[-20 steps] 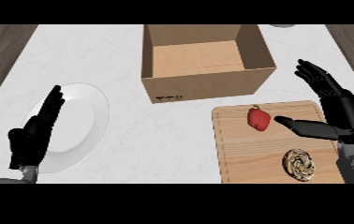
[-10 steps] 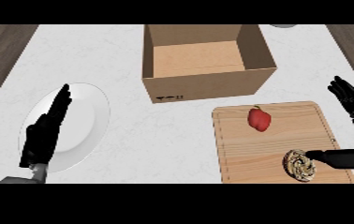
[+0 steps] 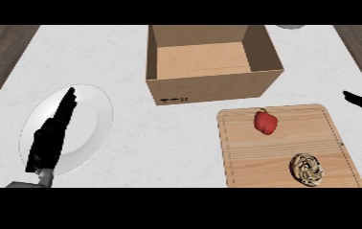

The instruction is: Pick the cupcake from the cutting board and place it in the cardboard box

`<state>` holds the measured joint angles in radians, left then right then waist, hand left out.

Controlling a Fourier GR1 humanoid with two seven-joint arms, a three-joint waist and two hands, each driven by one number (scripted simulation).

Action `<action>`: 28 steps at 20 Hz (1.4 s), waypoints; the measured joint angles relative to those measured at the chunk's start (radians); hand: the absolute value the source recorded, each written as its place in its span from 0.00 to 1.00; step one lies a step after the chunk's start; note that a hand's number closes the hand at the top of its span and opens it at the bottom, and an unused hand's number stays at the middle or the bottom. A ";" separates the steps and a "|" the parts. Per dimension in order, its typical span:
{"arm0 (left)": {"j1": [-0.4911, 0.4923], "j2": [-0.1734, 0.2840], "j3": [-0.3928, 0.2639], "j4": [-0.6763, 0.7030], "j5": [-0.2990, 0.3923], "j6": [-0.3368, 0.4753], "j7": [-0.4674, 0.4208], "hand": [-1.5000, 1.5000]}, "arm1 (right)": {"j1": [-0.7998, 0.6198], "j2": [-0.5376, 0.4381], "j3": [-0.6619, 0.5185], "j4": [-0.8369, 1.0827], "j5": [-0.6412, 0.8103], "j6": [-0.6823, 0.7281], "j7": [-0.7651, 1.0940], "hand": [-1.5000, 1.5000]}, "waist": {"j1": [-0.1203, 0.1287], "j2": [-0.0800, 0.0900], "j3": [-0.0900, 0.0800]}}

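While the cupcake (image 3: 307, 169) lies untouched on the board (image 3: 244, 146), at the corner farthest from the box (image 3: 212, 86), nothing is held by either hand. From the head view, the left hand (image 3: 50, 137) is seen flat and straight-fingered over the plate (image 3: 92, 113), well left of the box, resting; only a dark tip of the right hand (image 3: 351, 97) shows right of the box, so its fingers cannot be judged. The cupcake is judged light, soft and easily crushed on top, so it is best taken by its sides. A red pepper (image 3: 265, 121) lies on the board between cupcake and box and should be passed over; the box stands open-topped.
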<state>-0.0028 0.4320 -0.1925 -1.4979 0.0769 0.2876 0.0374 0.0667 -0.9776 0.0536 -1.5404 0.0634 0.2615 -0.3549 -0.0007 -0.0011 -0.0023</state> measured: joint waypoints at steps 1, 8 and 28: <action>-0.004 0.001 0.005 0.002 0.003 -0.004 0.004 0.50 | 0.010 -0.026 0.012 -0.018 0.021 0.020 0.011 0.00 | -0.002 0.000 0.000; 0.007 -0.017 0.001 -0.018 -0.031 0.003 0.018 0.50 | 0.056 -0.064 0.086 -0.190 0.111 0.116 0.204 0.00 | -0.004 -0.001 0.001; 0.013 -0.084 0.093 -0.042 -0.104 -0.098 0.048 0.50 | 0.130 0.215 0.092 -0.224 0.457 0.161 0.346 0.00 | -0.001 0.000 0.002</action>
<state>0.0103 0.3480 -0.0990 -1.5403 -0.0275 0.1898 0.0856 0.1972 -0.7623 0.1460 -1.7643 0.5206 0.4224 -0.0092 -0.0021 -0.0008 0.0001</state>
